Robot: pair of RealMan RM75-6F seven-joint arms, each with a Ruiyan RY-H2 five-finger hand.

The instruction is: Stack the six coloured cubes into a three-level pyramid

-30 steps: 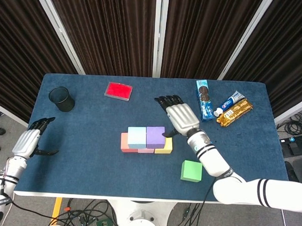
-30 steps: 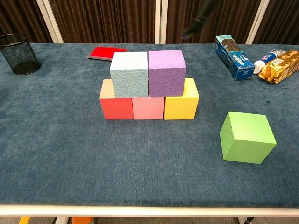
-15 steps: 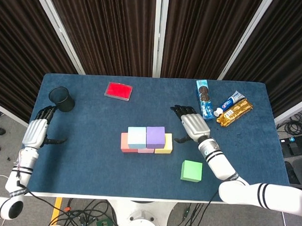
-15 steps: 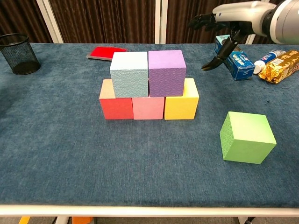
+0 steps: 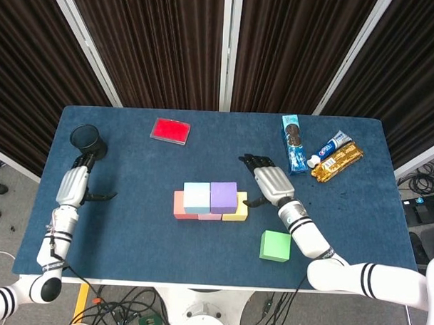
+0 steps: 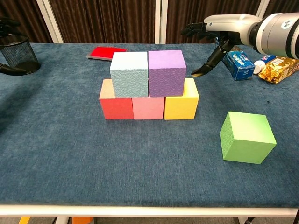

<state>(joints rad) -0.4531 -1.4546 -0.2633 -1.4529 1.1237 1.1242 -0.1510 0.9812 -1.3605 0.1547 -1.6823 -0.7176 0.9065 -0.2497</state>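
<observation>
A red cube point(image 6: 114, 106), a pink cube point(image 6: 148, 108) and a yellow cube point(image 6: 181, 103) form a row mid-table. On top of them sit a light blue cube point(image 6: 130, 73) and a purple cube point(image 6: 166, 72), side by side. The green cube point(image 6: 246, 136) lies alone to the right front, also seen as the green cube point(image 5: 275, 245). My right hand point(image 5: 271, 184) hovers open just right of the stack, fingers spread, holding nothing. My left hand point(image 5: 75, 185) is open over the table's left side, near the black cup point(image 5: 88, 141).
A red flat box point(image 5: 170, 130) lies at the back. A blue biscuit pack point(image 5: 295, 142), a toothpaste tube point(image 5: 330, 147) and a gold snack pack point(image 5: 338, 162) lie at the back right. The black mesh cup point(image 6: 17, 53) stands at the far left.
My right hand drew back from the purple cube to the right, then shifted slightly toward the stack. My left hand moved from beyond the table's left edge in over the table.
</observation>
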